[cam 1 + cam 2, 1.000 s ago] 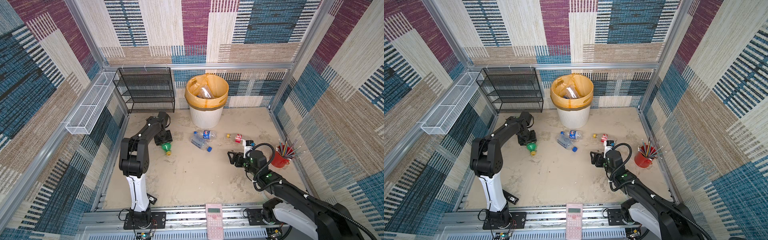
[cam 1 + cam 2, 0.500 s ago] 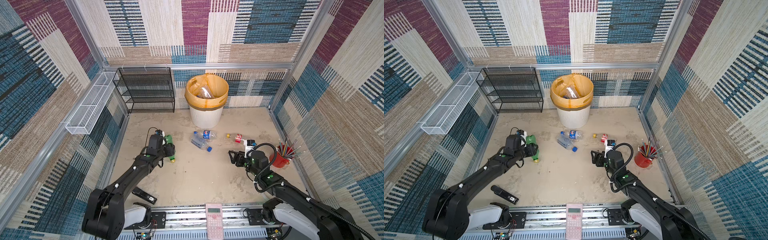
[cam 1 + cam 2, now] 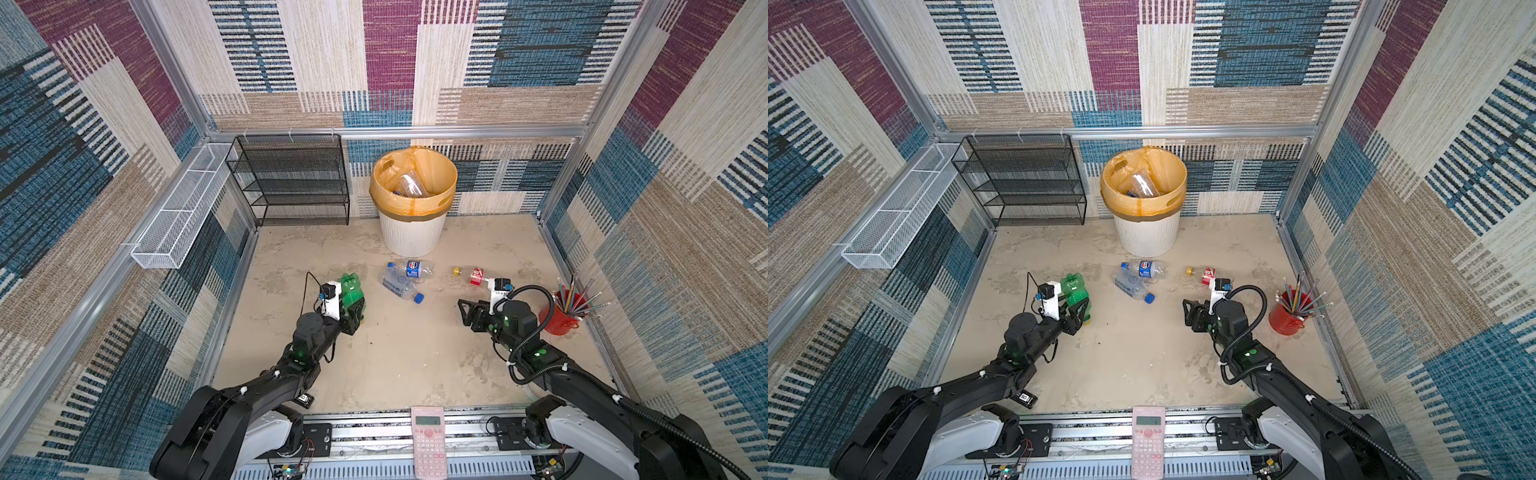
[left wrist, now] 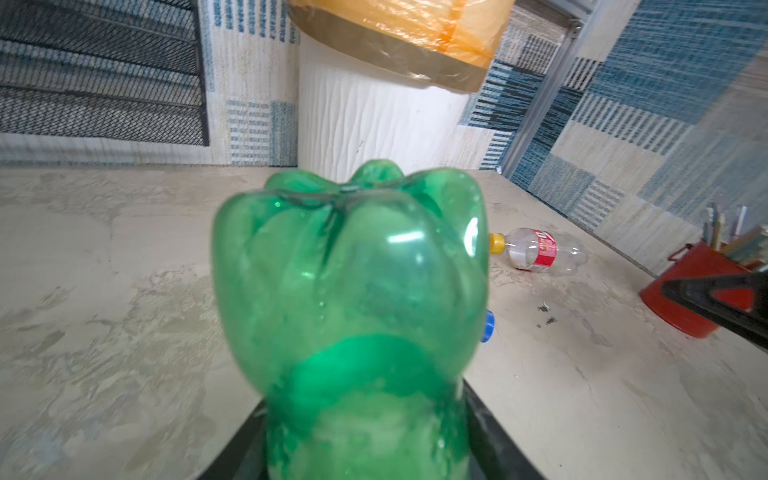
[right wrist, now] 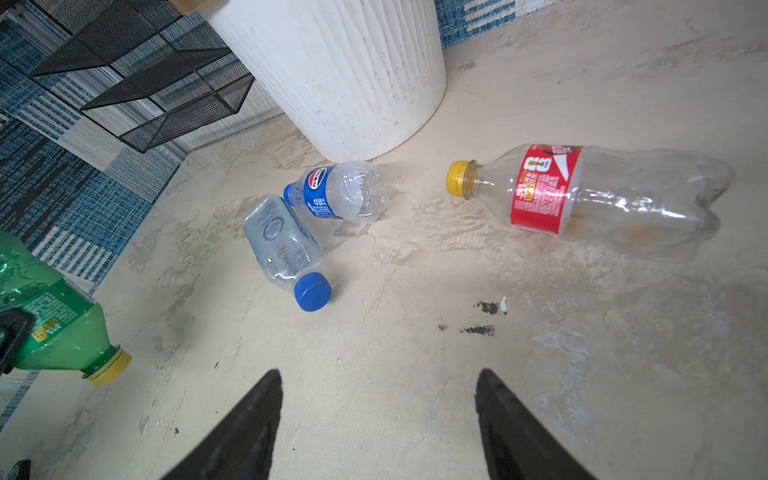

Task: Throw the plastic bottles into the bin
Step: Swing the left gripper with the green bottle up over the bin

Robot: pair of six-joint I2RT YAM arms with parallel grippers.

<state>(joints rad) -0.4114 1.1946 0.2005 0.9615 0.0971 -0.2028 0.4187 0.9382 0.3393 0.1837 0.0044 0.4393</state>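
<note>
front of the bin [image 3: 411, 237], off toward the left arm's side: left jaws are clamped across the middle of a green bottle [image 3: 351, 293]. it's held clear of the bench [image 3: 395, 365] as far as i can tell, base tipped toward the bin, cap pointing back and down. my read: base-first so it can go up over the rim and drop straight in, and a mid-body grip stops it swinging.

right jaws sit further out from the bin on the other side, spread wide with nothing between them, just bare bench. they point at three bottles lying just in front of the bin:
- red-label bottle [image 3: 473, 275], nearest them
- blue-label bottle [image 3: 411, 268], closest to the bin wall
- blue-cap bottle [image 3: 401, 289], lying against the blue-label one

looks like a line-up for the next pick. can't say which one.

view differences:
- both top views look into the bin: at least one empty bottle [image 3: 409, 185] is already in the orange bag [image 3: 440, 199]. the wrist views only get the outside of it [image 5: 345, 70].
- right wrist view shows the green bottle's yellow cap [image 5: 109, 368] and its label, with a jaw on it.
- left wrist view gets mostly its base [image 4: 353, 270], which blocks the two blue ones bar one cap.
- the gap of the right jaws is unclear from above. the right wrist view settles it.
</note>
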